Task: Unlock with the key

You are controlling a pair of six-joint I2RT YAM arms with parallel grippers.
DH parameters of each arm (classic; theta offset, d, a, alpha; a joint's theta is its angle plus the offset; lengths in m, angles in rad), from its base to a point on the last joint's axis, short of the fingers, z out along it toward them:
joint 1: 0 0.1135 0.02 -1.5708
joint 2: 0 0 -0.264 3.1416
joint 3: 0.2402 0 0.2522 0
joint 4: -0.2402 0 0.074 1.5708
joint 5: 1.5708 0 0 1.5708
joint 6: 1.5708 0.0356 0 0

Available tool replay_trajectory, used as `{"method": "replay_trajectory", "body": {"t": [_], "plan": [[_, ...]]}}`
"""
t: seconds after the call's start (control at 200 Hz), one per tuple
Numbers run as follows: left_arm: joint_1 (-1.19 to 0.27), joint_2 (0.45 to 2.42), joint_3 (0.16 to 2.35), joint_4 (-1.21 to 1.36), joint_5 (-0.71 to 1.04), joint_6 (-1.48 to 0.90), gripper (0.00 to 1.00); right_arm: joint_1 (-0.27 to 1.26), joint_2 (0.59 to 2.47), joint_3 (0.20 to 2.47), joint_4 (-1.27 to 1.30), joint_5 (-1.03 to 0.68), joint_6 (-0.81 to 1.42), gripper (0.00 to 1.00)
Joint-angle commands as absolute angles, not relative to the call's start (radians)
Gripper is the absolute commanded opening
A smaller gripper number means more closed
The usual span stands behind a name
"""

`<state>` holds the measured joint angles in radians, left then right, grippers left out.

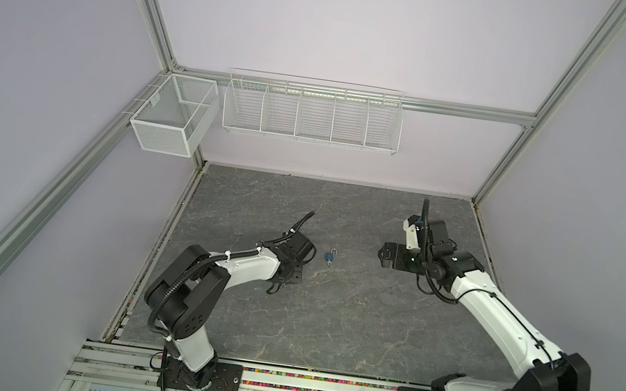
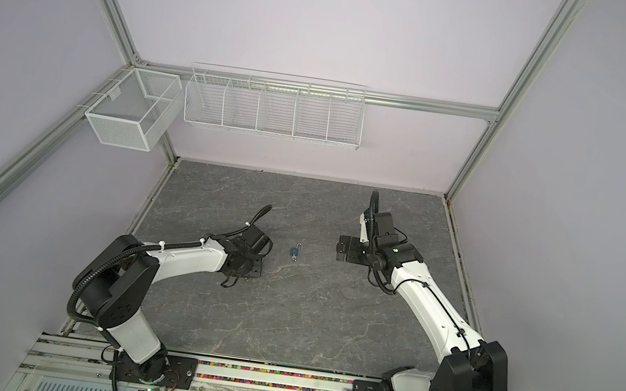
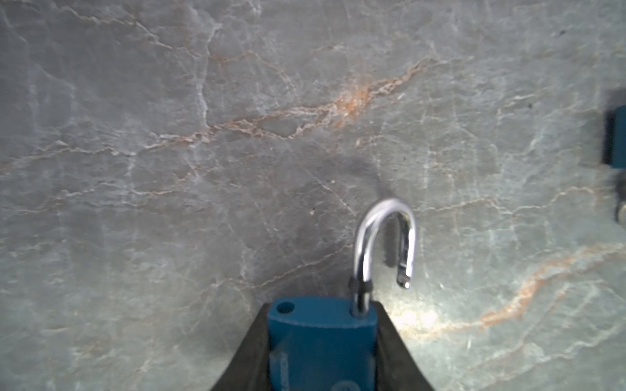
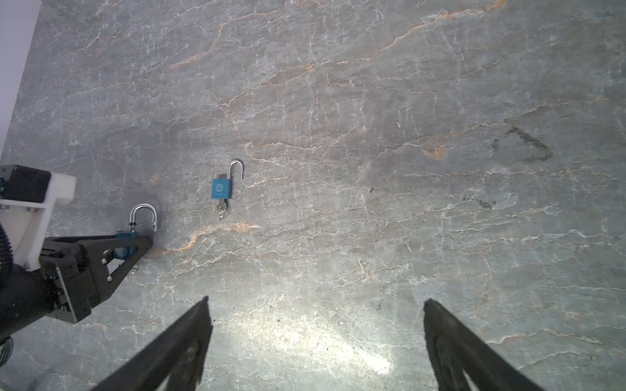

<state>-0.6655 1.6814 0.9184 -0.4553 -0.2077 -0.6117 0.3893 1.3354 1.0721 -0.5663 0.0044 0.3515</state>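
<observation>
Over the grey bench (image 1: 325,324), pinched across its flat sides by the left tool (image 3: 321,306): a blue padlock (image 3: 321,338), shackle (image 3: 382,237) sprung. Nearby, lying loose: a second padlock (image 4: 222,188), key (image 4: 221,205) in its base. Right tool (image 4: 316,300) spread wide, empty. Looks dense, rigid, slick on chrome; wants a grip across the body. Shown whole together only from the right wrist; the clamped one masked in both top views.

Glossy chrome shackle (image 3: 364,243), matt blue padlock body (image 3: 321,338), grey veined stone-look tabletop (image 3: 169,135), matt black fingers (image 4: 179,348)
</observation>
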Motion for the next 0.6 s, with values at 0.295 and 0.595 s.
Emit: {"method": "replay_trajectory", "body": {"t": [0.295, 0.595], "plan": [[-0.581, 1.547, 0.988, -0.524, -0.254, -0.598, 0.87, 0.264, 1.332, 0.994, -0.405, 0.325, 0.294, 0.89], [-0.216, 1.263, 0.767, -0.16, -0.775, -0.335, 1.0, 0.048, 1.421, 0.664, 0.227, 0.561, 0.176, 0.89]]}}
